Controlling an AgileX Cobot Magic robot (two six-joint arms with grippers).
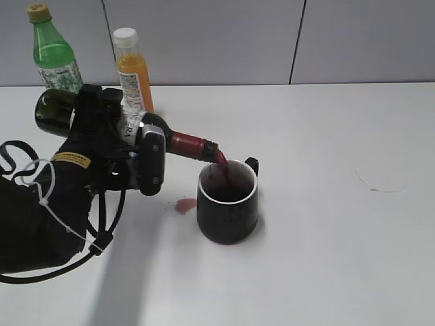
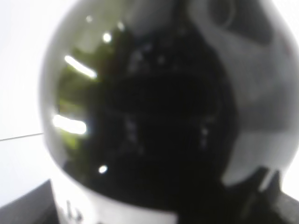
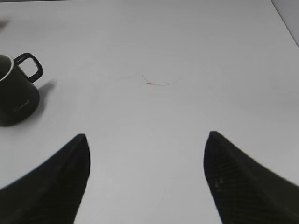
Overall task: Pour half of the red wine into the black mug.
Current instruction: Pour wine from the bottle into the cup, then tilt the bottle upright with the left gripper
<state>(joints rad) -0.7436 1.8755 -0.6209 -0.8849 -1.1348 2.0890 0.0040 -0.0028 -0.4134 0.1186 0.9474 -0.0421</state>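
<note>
The left hand is clamped round the belly of the wine bottle, tipped nearly flat, with wine streaming into the mug on the desk. Glass — slick, breakable, lightening as it drains — so hold mid-body. The right hand is apart, empty.

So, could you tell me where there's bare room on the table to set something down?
Right of the black mug the table lies bare up to a faint ring mark. The left is crowded: gripper pouring the wine bottle, a red spill, two bottles behind.
</note>
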